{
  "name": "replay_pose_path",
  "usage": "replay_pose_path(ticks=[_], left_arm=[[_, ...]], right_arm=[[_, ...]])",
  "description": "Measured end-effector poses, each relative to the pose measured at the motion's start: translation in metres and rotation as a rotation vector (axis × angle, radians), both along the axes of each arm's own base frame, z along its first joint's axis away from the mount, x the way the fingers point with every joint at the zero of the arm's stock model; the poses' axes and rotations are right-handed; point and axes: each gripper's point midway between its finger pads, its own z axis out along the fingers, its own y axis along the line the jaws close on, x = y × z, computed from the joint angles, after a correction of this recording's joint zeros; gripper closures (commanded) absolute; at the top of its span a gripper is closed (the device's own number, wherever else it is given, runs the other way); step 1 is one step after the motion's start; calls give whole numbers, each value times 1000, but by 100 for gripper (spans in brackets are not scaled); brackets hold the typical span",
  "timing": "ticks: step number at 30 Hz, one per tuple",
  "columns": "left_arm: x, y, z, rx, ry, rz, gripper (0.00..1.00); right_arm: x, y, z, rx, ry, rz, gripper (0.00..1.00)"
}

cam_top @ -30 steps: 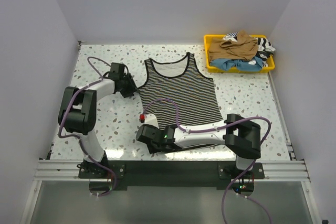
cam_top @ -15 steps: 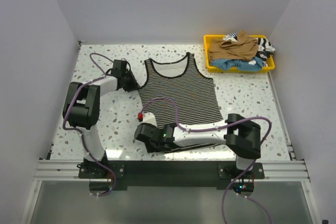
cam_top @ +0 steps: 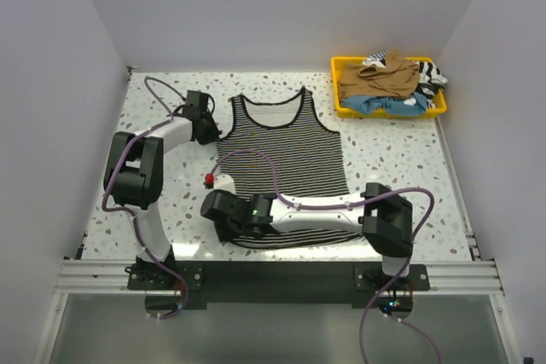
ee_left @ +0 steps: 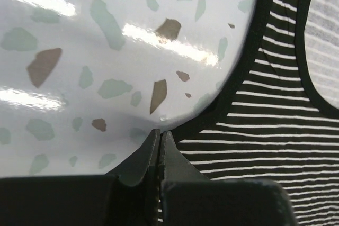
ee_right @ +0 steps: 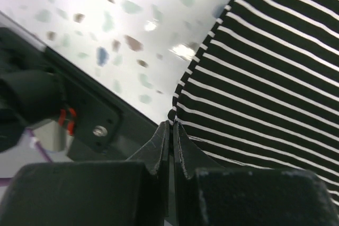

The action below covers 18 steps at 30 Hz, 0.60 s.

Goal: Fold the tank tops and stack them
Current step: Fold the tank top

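A black-and-white striped tank top (cam_top: 281, 159) lies spread flat on the speckled table. My left gripper (cam_top: 217, 130) is shut on the black-bound edge of its left armhole. In the left wrist view that gripper (ee_left: 160, 134) pinches the binding, with the striped cloth (ee_left: 275, 104) running off to the right. My right gripper (cam_top: 220, 221) is shut on the lower left hem corner near the table's front edge. The right wrist view shows this gripper (ee_right: 172, 123) closed on that corner of the cloth (ee_right: 265, 78). More tank tops, a tan one (cam_top: 375, 78) and a light blue one (cam_top: 386, 106), lie heaped at the back right.
The heap sits in a yellow tray (cam_top: 336, 83) at the back right corner. The black front rail (ee_right: 95, 115) runs just beside the right gripper. White walls close in the table on three sides. The right arm (cam_top: 324, 215) lies across the tank top's hem.
The left gripper has closed on the armhole edge. The right arm has swung left with the hem corner, and the striped tank top has shifted left.
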Motion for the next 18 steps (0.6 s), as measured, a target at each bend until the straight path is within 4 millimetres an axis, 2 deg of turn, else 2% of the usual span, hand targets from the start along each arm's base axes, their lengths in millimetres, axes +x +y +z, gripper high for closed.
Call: replay_pose_path(ticks=[5,8,14,16,18], left_arm=[[11,25,13,60,-7,49,100],[14,38,21,94,-6,63,100],[14,37,37,116,-27,40,100],[15,31,42,117,-38,24,100],[16,20,48,117,-49,1,100]], right_arm=[[-2,41,4,54,25,36,100],[-3,53,-2,63,38,49,100],[-3,57,-3,86,40,44,100],[-3,50,-5,93,40,32,100],[-3,34,-8,84,34,8,100]])
